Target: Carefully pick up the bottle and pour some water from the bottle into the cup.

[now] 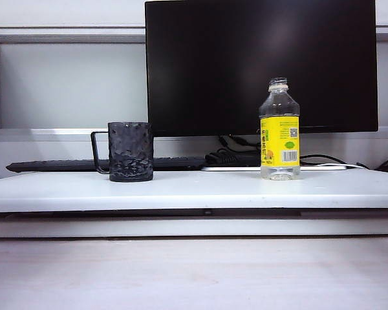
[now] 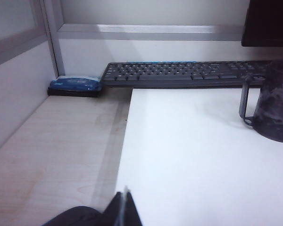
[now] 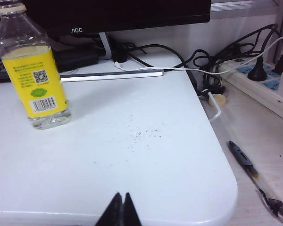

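A small clear plastic bottle with a yellow label stands upright, uncapped, near the white table's right end. A dark dimpled cup stands well apart toward the left end. Left pincer and right pincer, both closed and empty, wait at the near edge.

The cup was cut off at the edge of the left wrist pic & blurry, the bottle lost its top, both grippers showed only tips.
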Controlling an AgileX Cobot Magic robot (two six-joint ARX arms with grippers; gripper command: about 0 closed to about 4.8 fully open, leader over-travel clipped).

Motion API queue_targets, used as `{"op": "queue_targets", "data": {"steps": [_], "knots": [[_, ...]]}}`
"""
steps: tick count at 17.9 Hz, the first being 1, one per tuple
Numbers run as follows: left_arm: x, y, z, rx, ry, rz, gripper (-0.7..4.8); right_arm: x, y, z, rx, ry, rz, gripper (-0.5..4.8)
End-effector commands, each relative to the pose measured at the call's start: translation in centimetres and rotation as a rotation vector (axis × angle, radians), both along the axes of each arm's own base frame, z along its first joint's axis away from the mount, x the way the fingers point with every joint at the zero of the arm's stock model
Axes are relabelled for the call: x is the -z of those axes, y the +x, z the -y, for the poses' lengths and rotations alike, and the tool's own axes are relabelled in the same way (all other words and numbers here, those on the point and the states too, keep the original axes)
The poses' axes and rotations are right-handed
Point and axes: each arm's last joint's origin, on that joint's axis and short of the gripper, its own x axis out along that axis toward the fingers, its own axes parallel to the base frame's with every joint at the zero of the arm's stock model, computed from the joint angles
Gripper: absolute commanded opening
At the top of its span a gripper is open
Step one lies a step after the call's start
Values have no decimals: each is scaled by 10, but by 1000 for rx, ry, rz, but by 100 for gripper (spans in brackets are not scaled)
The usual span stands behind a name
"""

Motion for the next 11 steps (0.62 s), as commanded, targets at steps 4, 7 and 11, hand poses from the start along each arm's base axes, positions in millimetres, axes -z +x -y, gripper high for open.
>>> {"op": "queue_targets", "data": {"steps": [4,7,11], "knots": [[-1,0,0,4,-4,7,-5,0,0,0,-1,6,19,0],[-3,0,1,19,-17,21,-4,-10,-1,0,-4,9,57,0],[-38,-7,2,78,-151,171,295,-84,-25,1,-40,-26,285,292]]}}
